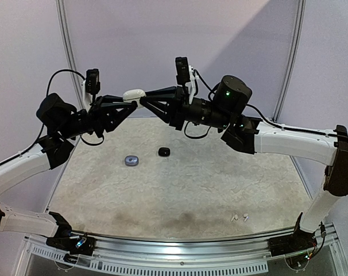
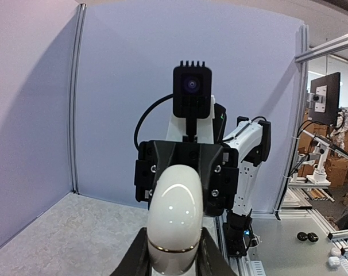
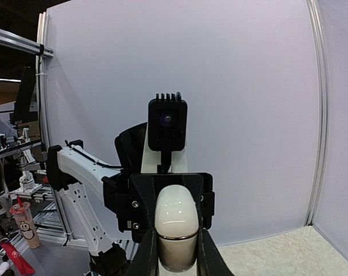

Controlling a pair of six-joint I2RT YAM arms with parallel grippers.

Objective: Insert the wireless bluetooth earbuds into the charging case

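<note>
A glossy white charging case [image 1: 134, 94] with a thin gold seam hangs in mid-air above the far side of the table, its lid closed. My left gripper [image 1: 130, 99] is shut on one end of it and my right gripper [image 1: 144, 99] is shut on the other. In the left wrist view the case [image 2: 174, 218] fills the gap between the black fingers [image 2: 132, 261]. The right wrist view shows the case [image 3: 176, 227] pinched the same way. A white stemmed pair of earbuds [image 1: 239, 218] lies on the mat at the near right, far from both grippers.
A small bluish-purple item [image 1: 131, 160] and a small black item [image 1: 163, 152] lie on the speckled mat [image 1: 180, 190] below the raised grippers. White walls close the back and sides. A metal rail [image 1: 180, 247] runs along the near edge.
</note>
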